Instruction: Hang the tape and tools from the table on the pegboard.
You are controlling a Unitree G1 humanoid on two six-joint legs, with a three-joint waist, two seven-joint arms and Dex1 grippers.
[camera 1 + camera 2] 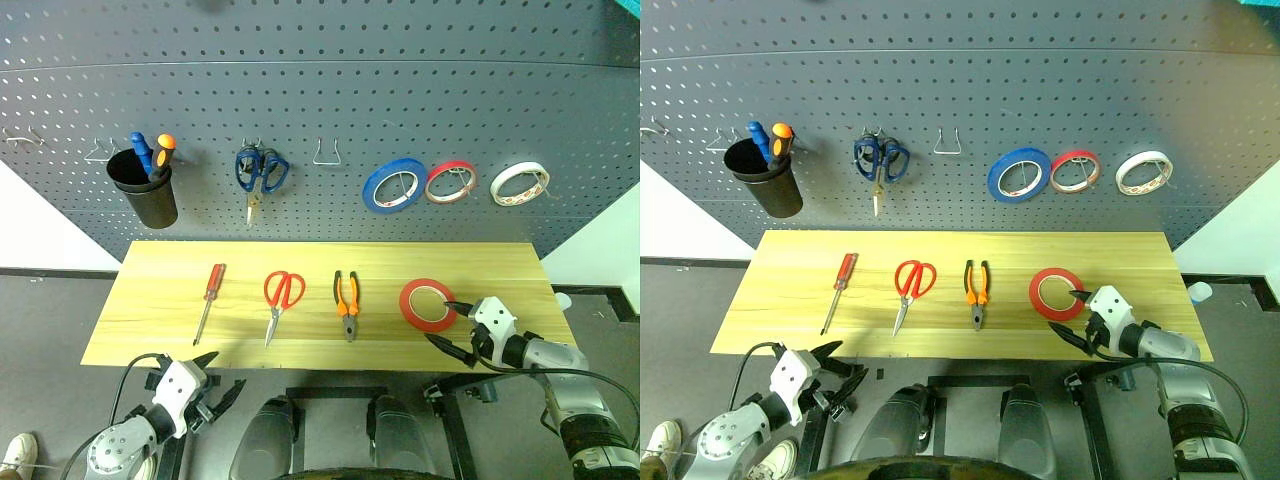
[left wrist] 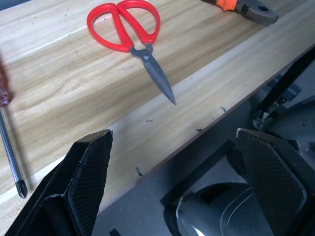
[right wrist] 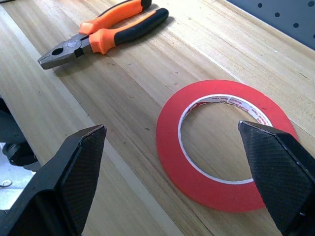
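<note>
On the light wooden table a red-handled screwdriver, red scissors, orange-and-black pliers and the red tape lie flat in a row. Above it rises the dark grey pegboard. My right gripper is open at the tape's near right edge; the right wrist view has the tape lying just ahead between the two fingers, with the pliers beyond. My left gripper hangs open above the table's front edge, with the scissors ahead of it.
On the pegboard hang a black cup holding blue and orange screwdrivers, blue scissors, a blue roll, a thin red roll and a white roll. A bare wire hook sits between the scissors and the rolls.
</note>
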